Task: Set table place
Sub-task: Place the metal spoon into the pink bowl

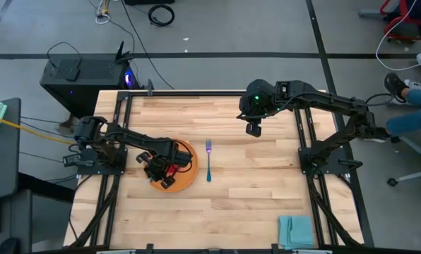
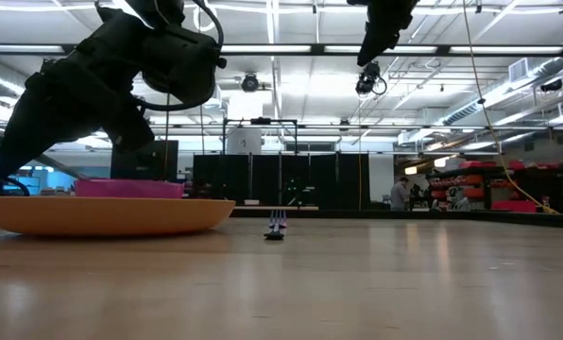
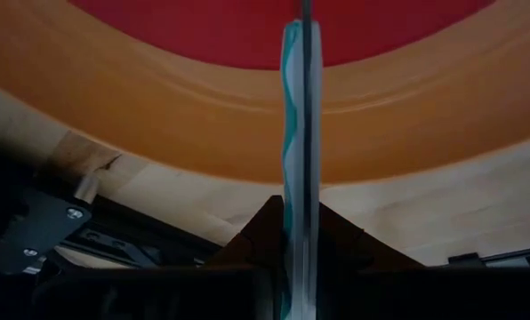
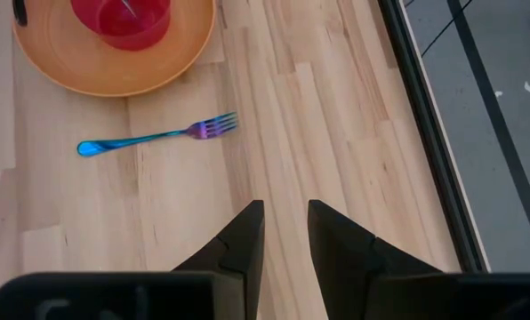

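The round orange plate (image 1: 188,174) lies on the left part of the wooden table (image 1: 253,201), and the small red cup (image 1: 173,169) stands on it. My left gripper (image 1: 159,173) is low over the plate's left side, shut on a thin silver and teal utensil (image 3: 297,116), seen edge-on; I take it for the spoon. The blue-handled fork (image 1: 208,161) lies flat on the table just right of the plate. My right gripper (image 1: 253,130) hangs high above the table's far middle, fingers a little apart (image 4: 285,222), touching nothing. My left gripper pinches the utensil's handle (image 3: 298,200) between its two fingers, and the handle runs straight out along them. The utensil reaches over the plate's rim (image 3: 158,116) toward the red cup (image 3: 203,27). Its far end lies outside the picture.
A folded teal napkin (image 1: 296,230) lies at the table's near right corner. Black rails (image 1: 306,141) run along the left and right sides. Bare wood spreads over the middle and right of the table. People stand far off in the room (image 2: 400,194).
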Action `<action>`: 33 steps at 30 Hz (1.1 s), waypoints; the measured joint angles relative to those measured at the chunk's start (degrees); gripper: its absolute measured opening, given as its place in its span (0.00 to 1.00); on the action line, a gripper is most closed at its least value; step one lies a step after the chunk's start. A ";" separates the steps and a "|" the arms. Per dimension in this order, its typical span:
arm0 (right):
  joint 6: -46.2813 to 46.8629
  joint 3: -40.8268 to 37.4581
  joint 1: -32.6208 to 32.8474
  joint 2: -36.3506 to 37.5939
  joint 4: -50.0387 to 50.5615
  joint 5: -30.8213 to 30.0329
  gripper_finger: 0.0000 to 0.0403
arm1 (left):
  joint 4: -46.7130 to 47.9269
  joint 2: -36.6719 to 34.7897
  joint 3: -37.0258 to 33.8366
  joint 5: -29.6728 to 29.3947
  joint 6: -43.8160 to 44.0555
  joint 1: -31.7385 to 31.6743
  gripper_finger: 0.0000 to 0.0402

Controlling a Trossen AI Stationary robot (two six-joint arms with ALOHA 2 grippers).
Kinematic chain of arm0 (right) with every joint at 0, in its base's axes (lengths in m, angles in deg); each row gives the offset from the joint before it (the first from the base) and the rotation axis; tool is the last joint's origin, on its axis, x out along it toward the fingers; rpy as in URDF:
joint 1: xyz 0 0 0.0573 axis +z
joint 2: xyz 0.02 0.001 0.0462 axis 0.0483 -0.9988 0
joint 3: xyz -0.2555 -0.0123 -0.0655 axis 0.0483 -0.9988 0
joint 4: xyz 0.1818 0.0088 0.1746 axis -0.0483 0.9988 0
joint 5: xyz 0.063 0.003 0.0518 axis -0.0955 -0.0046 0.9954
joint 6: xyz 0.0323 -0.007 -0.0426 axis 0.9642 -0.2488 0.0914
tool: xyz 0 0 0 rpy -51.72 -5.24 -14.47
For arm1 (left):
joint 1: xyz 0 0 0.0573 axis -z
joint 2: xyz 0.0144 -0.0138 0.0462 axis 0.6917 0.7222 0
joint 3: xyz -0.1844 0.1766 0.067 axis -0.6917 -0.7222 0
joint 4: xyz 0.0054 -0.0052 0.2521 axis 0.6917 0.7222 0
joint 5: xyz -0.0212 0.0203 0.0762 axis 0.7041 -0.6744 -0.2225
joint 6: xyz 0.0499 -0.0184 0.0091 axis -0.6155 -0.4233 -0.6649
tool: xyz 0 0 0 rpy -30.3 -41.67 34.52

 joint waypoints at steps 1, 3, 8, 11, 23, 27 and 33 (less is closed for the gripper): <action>0.00 0.00 0.00 0.00 0.00 0.02 0.24 | 0.00 0.00 0.00 -0.01 -0.01 0.00 0.11; 0.00 0.00 0.00 0.00 0.00 0.00 0.24 | 0.00 0.00 0.00 -0.02 -0.01 0.00 0.13; 0.00 -0.01 -0.01 0.00 0.00 0.00 0.24 | 0.04 0.00 0.00 -0.03 -1.74 0.00 0.20; 0.00 -0.02 0.00 0.00 0.00 0.00 0.24 | 0.08 0.00 0.00 -0.02 -1.96 -0.45 0.25; 0.92 -0.02 0.00 0.00 0.02 0.00 0.24 | 11.04 -0.08 0.00 0.17 -4.44 -3.34 0.33; 1.28 -0.02 -0.02 0.00 0.03 0.00 0.24 | 14.12 -0.19 0.02 0.02 -4.92 -3.06 0.32; 3.42 -0.02 0.00 0.00 0.20 0.00 0.24 | 14.63 -4.25 0.11 -2.50 -1.53 -1.45 0.29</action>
